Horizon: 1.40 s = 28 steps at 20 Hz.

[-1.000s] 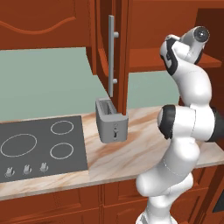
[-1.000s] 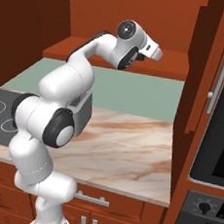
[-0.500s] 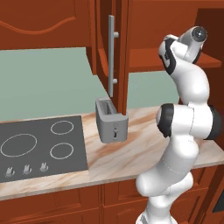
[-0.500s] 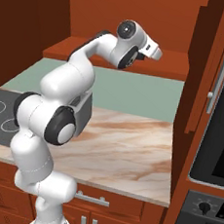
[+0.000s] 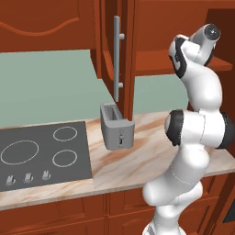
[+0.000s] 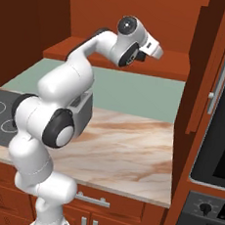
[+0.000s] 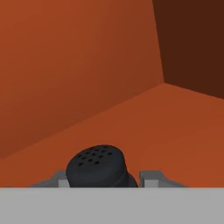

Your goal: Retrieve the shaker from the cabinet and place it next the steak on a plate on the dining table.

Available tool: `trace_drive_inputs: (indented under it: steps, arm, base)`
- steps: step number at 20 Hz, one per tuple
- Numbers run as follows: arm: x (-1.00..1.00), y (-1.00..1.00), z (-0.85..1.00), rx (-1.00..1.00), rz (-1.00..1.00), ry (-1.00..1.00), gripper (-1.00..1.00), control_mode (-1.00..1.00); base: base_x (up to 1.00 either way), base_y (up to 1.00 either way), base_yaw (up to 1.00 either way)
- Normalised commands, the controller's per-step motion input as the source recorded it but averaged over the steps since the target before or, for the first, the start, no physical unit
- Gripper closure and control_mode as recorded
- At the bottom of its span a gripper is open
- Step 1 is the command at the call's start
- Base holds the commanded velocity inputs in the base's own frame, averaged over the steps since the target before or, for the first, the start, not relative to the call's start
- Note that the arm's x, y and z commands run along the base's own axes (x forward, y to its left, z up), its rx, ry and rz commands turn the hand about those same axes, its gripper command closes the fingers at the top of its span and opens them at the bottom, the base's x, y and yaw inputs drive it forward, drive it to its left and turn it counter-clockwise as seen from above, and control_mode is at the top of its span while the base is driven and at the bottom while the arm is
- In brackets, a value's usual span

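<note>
Gripping the shaker (image 7: 97,166) between its pads on the cabinet (image 7: 166,131) shelf, the claw (image 7: 105,180) looks closed on it; lift slightly, then pull straight back, keeping it upright and off the walls.

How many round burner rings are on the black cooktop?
3, in the left base view: a large ring at left, one at the back, one in front. More may lie beyond the frame.

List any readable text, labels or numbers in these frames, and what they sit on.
None readable.
Toaster: small dark mark on its front, too small to read.
Cooktop: plain rings and knobs, no lettering.
Oven: control knob, no legible markings.
Shaker: holes in its top, no label.
</note>
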Motion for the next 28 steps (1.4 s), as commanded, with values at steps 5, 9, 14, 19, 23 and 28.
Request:
trace_drive_inputs:
  steps: [5,9,14,19,23,28]
  arm:
    - [-0.8,0.06,-0.3,-0.04,0.04,0.0,1.0,-1.0]
    - [-1.0,0.3,-0.24,-0.09,0.12,-0.06,1.0,-1.0]
    - [-1.0,0.53,-0.21,-0.15,0.13,-0.13,1.0,-1.0]
    - [-1.0,0.46,-0.14,-0.15,0.14,-0.13,1.0,-1.0]
    - [-1.0,0.26,-0.02,-0.1,0.12,-0.09,1.0,-1.0]
    - [-0.99,0.01,0.0,-0.03,0.08,-0.06,1.0,-1.0]
  base:
    - [0.0,0.0,0.0]
    - [0.0,0.0,0.0]
    - [0.0,0.0,0.0]
    - [0.0,0.0,0.0]
    - [0.0,0.0,0.0]
    - [0.0,0.0,0.0]
